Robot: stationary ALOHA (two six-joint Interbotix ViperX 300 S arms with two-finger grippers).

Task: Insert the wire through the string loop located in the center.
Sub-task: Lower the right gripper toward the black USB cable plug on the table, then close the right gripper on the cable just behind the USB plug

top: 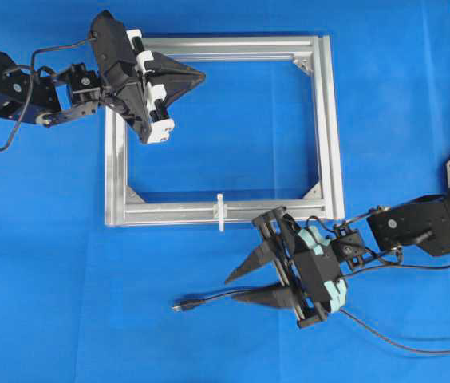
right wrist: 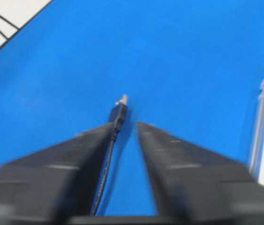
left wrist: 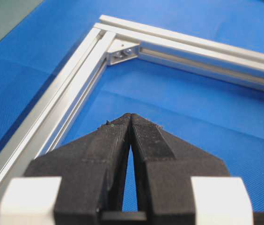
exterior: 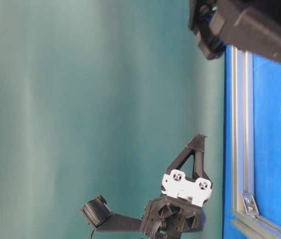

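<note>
Closing the right gripper's [top: 242, 286] 2 parted fingers squarely on the wire [top: 209, 301], whose plug tip lies just beyond and seemingly between them in the blurred wrist view, should precede aiming at the string loop [top: 220, 212], while the left gripper [top: 199, 76] rests pressed together, empty.

A: Left arm?
B: Reaches in from the upper left of the overhead view. Left gripper [top: 197, 76] has its fingers [left wrist: 143, 136] pressed together, tips meeting, nothing between them.

A: Right arm?
B: Enters from the right edge, wrist angled down-left. Right gripper [top: 231, 289] jaws stand apart in a narrow V; wrist view blurred.
</note>
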